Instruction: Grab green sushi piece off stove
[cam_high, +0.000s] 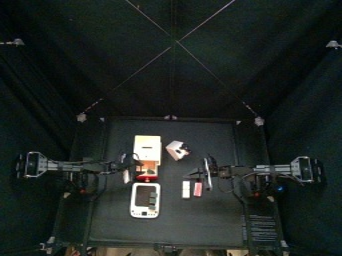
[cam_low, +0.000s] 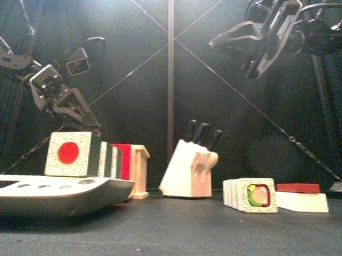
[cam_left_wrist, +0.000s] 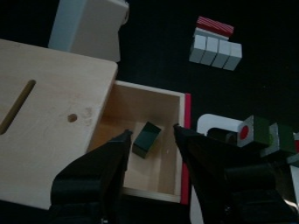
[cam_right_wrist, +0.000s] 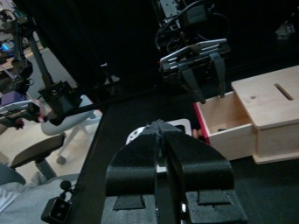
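**A:** What's laid out, biggest first?

**B:** The small black table (cam_high: 227, 150). On it sits a pale wooden box (cam_left_wrist: 59, 96) with its red-fronted drawer (cam_left_wrist: 149, 179) pulled open. Nearer is the stove, a white flat rounded toy slab (cam_left_wrist: 212, 122).

**A:** And the green sushi piece?

**B:** A green block-shaped piece (cam_left_wrist: 278, 136) stands on the stove beside a white one with a red dot (cam_left_wrist: 243, 133). A darker green block (cam_left_wrist: 145, 140) lies in the drawer.

**A:** The hands?

**B:** The left gripper (cam_left_wrist: 152, 133) hangs over the drawer with its jaws wide apart, gripping nothing. The right gripper (cam_right_wrist: 165, 129) rests high on the right, jaws together and empty.

**A:** So which step?

**B:** I'd say the approach. The left gripper must shift nearer, over the stove, straddle the green piece and close without knocking its neighbour.
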